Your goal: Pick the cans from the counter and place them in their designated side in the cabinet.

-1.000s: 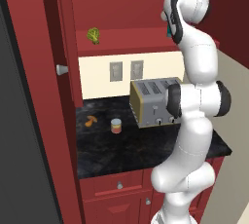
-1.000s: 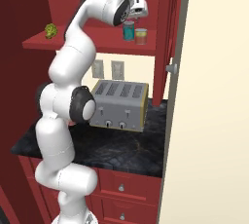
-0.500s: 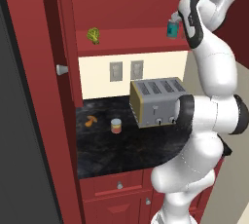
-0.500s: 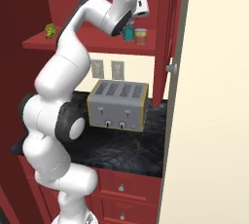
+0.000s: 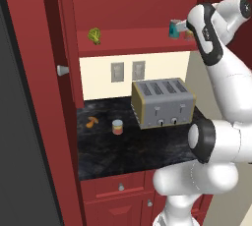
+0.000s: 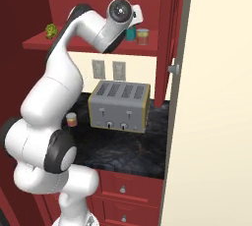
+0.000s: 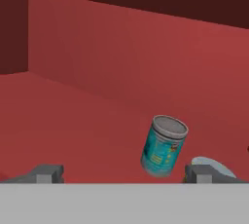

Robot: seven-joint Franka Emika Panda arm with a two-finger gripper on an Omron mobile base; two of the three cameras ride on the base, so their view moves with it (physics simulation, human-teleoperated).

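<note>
A teal-labelled can stands on the red shelf board of the cabinet at its right end. Right beside it is a second can with a red-and-yellow label. In the hand view the teal can looks tilted, just ahead of my open gripper and toward the right fingertip. Nothing is between the fingers. The other can's silvery top peeks out behind that fingertip. Another red-and-yellow can stands on the black counter, left of the toaster.
A silver toaster takes up the middle of the counter. A green leafy lump lies at the shelf's left end. A small orange curved item lies on the counter's left. Open cabinet doors flank the shelf.
The arm's elbow and upper links have swung outward and the hand has drawn back a little from the teal can, which stays on the shelf. The gripper stays open.
</note>
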